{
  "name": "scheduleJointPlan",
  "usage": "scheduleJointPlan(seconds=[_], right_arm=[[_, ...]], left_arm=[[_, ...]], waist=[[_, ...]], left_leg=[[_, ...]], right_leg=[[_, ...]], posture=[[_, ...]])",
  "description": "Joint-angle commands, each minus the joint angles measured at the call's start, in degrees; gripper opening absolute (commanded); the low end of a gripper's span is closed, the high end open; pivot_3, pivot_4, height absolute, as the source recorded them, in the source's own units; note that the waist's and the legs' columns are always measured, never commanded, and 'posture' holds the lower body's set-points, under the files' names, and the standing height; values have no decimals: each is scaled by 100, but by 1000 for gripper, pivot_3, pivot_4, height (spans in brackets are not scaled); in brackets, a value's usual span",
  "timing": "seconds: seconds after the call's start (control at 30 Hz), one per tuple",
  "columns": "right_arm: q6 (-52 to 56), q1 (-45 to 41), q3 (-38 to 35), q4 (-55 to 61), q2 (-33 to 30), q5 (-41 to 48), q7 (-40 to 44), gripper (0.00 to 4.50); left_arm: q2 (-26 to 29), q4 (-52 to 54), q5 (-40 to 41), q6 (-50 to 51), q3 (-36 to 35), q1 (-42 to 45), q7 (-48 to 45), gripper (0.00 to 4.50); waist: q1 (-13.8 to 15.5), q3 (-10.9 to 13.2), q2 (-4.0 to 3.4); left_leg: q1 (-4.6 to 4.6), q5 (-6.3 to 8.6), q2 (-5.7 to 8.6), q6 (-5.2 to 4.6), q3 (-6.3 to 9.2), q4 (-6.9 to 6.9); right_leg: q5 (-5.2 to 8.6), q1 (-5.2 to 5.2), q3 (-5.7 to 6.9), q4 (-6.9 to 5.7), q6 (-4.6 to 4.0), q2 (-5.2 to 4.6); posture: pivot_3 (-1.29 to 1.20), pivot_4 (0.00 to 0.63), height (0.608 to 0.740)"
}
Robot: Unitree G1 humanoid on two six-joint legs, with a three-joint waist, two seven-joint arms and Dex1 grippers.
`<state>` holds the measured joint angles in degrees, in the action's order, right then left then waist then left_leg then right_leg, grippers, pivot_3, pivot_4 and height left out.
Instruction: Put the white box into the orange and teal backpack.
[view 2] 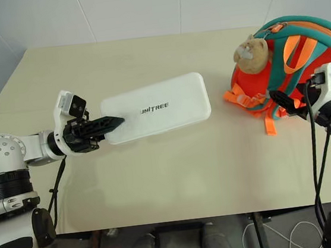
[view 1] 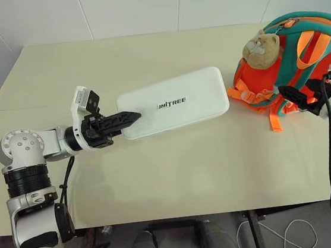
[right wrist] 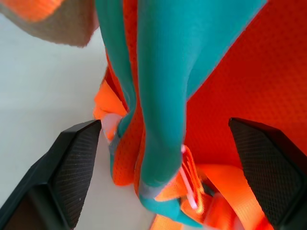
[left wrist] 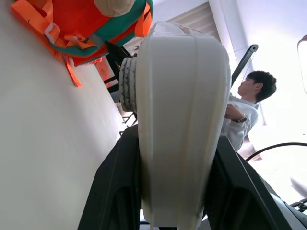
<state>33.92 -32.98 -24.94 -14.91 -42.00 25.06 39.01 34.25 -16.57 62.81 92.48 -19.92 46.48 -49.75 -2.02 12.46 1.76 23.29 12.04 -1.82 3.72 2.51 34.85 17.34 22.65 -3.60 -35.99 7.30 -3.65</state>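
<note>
Left eye view: the left gripper (view 1: pixel 130 118) pinches one end of the box (view 1: pixel 175 101); its long side points at the backpack (view 1: pixel 302 60). The right gripper (right wrist: pixel 165 158) is wide open at the backpack.

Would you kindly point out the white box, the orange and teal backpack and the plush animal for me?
white box (view 1: pixel 175 102): left eye view, middle of its top face, by the lettering.
orange and teal backpack (view 1: pixel 264 75): left eye view, orange front panel below the toy.
plush animal (view 1: pixel 261 49): left eye view, its tan head.

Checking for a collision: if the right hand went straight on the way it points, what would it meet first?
Probably the orange and teal backpack: the open right hand faces its teal strap, close ahead.
</note>
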Motion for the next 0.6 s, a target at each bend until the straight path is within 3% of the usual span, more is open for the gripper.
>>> scheduleJointPlan(seconds=[0.03, 0.1, 0.2, 0.6], right_arm=[[-340, -408, 172, -327, 32, 36, 205, 4500], [-460, -621, 292, -609, 83, -11, 220, 4500], [-629, -982, 355, -1061, 182, -124, -42, 3890], [-367, -1007, 574, -488, 138, -38, 71, 100]], left_arm=[[40, 35, 468, 2, -218, -34, 232, 1253], [31, 2, 590, 2, -279, -52, 380, 1252], [43, -14, 777, 2, -344, -76, 562, 1252], [232, -17, 917, -36, -531, -148, 943, 1252]], waist=[[3, 0, 0], [5, 0, 0], [7, 0, 0], [-38, 1, -1]], left_leg=[[0, 0, -1, 0, 1, -1], [0, 0, 0, 0, 1, -2], [1, 0, 0, 1, 0, 2], [1, 0, 0, 3, 0, 0]], right_leg=[[0, 0, 0, 0, 0, 1], [0, 1, 0, 0, 0, 1], [-1, 0, 0, 0, 2, 0], [-1, 2, 0, -1, 2, 1]], posture=[[0, 150, 740], [0, 150, 740], [0, 150, 740], [0, 150, 740]])
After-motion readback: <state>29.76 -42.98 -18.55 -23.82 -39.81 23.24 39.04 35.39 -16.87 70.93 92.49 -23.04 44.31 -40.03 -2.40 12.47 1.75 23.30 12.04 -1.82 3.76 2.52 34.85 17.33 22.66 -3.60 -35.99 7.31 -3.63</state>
